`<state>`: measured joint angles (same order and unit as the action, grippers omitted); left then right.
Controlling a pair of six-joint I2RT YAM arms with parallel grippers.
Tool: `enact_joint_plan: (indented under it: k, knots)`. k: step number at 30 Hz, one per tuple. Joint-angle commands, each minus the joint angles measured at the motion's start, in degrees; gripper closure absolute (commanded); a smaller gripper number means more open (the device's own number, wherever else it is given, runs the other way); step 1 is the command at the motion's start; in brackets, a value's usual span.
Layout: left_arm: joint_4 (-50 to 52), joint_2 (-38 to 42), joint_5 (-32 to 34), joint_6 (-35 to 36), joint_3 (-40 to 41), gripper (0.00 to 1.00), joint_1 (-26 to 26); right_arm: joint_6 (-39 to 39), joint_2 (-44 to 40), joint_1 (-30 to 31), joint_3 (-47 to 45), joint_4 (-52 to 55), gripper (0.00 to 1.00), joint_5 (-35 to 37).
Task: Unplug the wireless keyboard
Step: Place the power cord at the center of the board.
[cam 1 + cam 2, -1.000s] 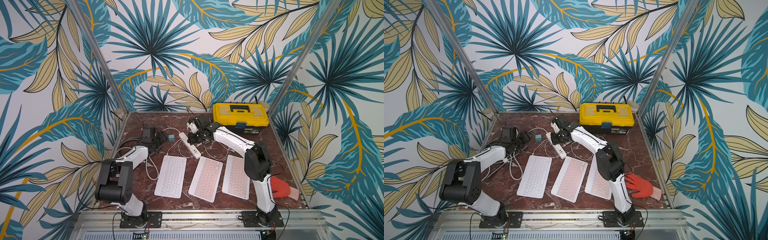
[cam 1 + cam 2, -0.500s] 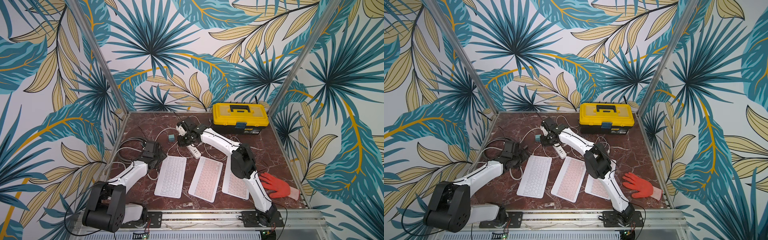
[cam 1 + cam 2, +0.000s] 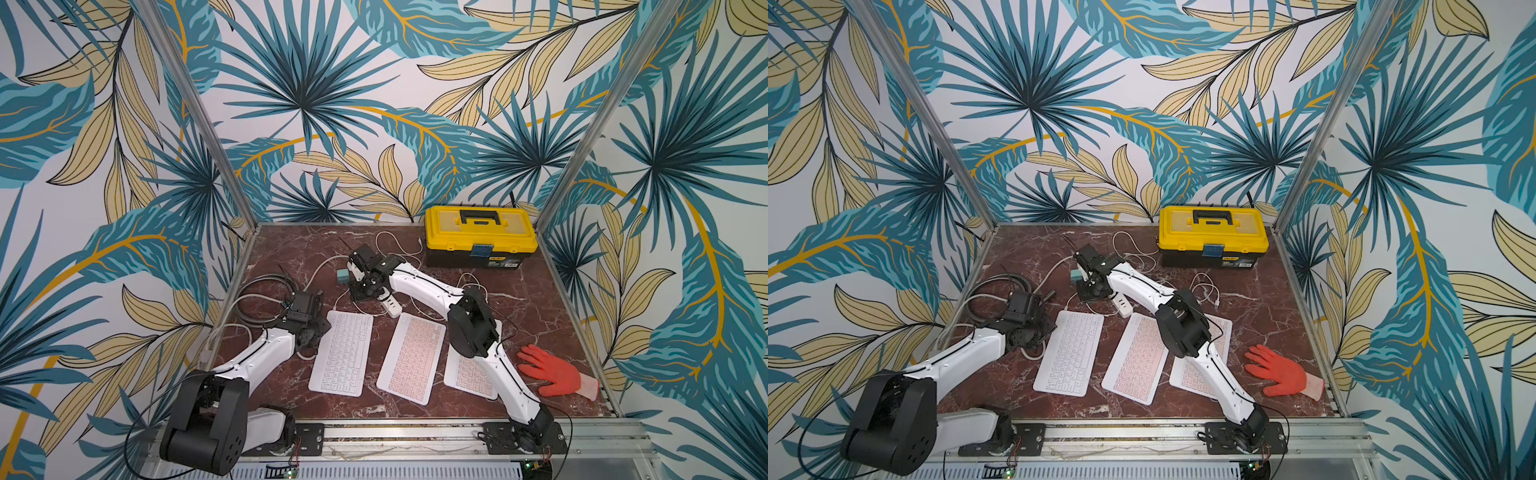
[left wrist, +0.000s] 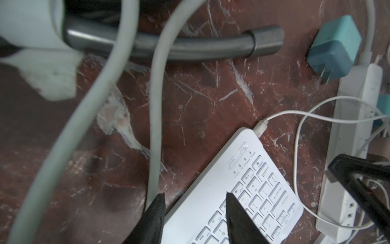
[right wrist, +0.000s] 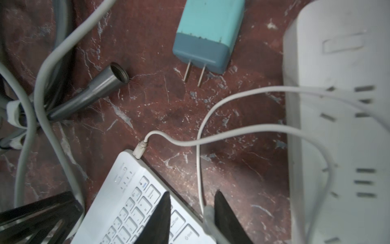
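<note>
Fingers of left gripper [image 4: 193, 219] spread over keyboard [image 4: 253, 190] edge. Likewise spread on right gripper [image 5: 191, 219], cable [image 5: 198, 169] beside one finger. Plug [image 5: 141, 147] seated at keyboard corner, open table [image 5: 168, 109] beyond.

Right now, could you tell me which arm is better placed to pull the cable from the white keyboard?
Probably right: the right gripper stands open astride the cable near its plug; the left gripper is over the keyboard.
</note>
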<state>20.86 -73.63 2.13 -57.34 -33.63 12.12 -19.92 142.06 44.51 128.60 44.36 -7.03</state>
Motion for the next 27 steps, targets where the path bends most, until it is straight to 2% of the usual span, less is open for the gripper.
enact_joint_plan:
  k: [1, 6, 10, 16, 22, 23, 27]
  knots:
    - [1.53, -1.34, -0.62, 0.19, -0.29, 0.54, 0.73, 1.87, -0.84, 0.05, 0.92, 4.87, 0.57, 5.07]
    - [1.4, -1.74, -1.6, 0.26, 0.23, 0.6, 1.7, 1.57, -5.05, 0.3, -2.18, 5.26, 0.51, 7.18]
    - [1.4, -3.07, -3.62, 1.59, -0.76, 0.62, 2.24, 1.11, -8.27, 0.9, -3.36, 5.48, 0.5, 9.29]
    - [1.35, -2.45, -5.71, 1.58, 0.37, 0.63, 3.34, -4.39, -8.27, 1.19, -0.78, 4.82, 0.51, 4.05]
    - [1.37, -4.39, -7.48, 3.46, -0.19, 0.6, 3.73, -7.72, -7.67, 1.15, -2.23, 0.23, 0.52, 0.55]
    - [1.21, -4.64, -7.5, 3.47, -0.3, 0.6, 3.76, -8.24, -7.18, 2.78, -2.19, -0.08, 0.52, -0.08]
    - [1.11, -4.42, -8.12, 3.45, -0.3, 0.6, 4.36, -9.07, -4.66, 3.2, 0.31, 0.97, 0.55, 0.05]
